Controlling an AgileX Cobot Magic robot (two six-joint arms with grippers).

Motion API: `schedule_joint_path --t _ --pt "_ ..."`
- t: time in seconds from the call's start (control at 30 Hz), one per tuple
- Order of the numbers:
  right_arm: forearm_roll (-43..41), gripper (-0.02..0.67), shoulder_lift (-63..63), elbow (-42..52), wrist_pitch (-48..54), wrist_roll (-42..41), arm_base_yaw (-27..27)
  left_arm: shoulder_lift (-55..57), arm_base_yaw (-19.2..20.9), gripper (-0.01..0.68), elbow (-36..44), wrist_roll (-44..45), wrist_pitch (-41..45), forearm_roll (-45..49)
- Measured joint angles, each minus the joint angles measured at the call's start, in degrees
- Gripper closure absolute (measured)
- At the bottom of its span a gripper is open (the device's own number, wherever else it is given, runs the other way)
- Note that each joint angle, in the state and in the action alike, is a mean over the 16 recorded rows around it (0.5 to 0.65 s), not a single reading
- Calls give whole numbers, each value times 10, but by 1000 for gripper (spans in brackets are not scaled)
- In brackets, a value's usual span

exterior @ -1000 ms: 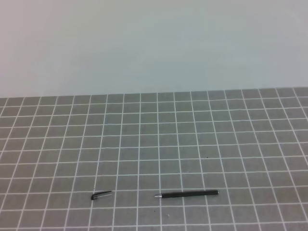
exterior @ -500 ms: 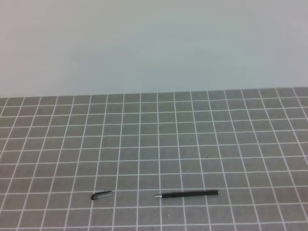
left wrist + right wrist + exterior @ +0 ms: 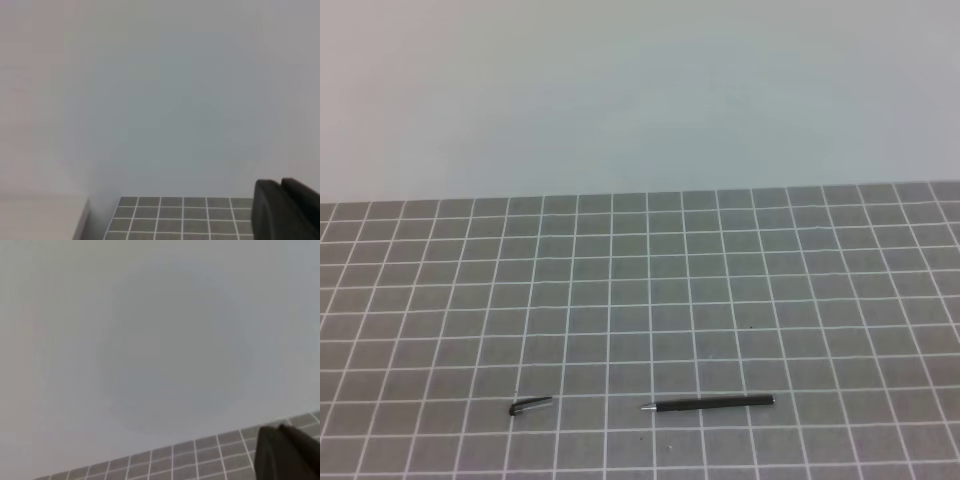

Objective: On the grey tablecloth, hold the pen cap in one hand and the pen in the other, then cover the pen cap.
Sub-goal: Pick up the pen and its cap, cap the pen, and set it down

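1. Your pen (image 3: 708, 403) lies flat near the front edge of the grey tablecloth (image 3: 650, 280), a little right of centre in the high view. Its long axis runs almost straight left to right, and the silvery tip points left.
2. Your pen cap (image 3: 530, 406) lies to the left of the pen, well apart from it and roughly on the same line. It also lies nearly crosswise, its right end tilted slightly toward the back, with the rounder dark end on the left.
3. Nothing touches either piece; both rest on the cloth alone.
4. Your left gripper (image 3: 286, 210) shows only as a dark block at the lower right of its wrist view, its jaws closed on nothing.
5. Your right gripper (image 3: 286, 452) shows the same way in its own wrist view, closed and empty.
6. Behind the cloth, a plain pale wall (image 3: 640, 90) fills the background.
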Motion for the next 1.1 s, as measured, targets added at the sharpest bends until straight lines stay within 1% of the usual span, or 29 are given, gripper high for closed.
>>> schedule_joint_path --t 0.13,0.27,0.5,0.63,0.77,0.87,0.97,1.1 --pt "-2 651 45 -64 80 -42 0 14 0 673 -4 0 13 -3" --pt "20 651 115 -129 158 -119 0 35 -1 673 -10 0 29 -15" --pt "111 652 295 -248 294 -331 1 76 -3 673 -20 0 55 -50" --pt "168 652 405 -310 356 -442 11 92 -3 673 -28 0 75 -75" --pt "209 651 515 -371 413 -539 37 103 -3 673 -37 1 97 -101" --pt "222 651 591 -411 445 -589 66 111 -3 673 -43 4 114 -122" --pt "215 651 663 -449 463 -618 101 121 -3 673 -49 17 128 -158" --pt "189 650 754 -502 483 -634 149 140 -3 673 -53 62 138 -230"
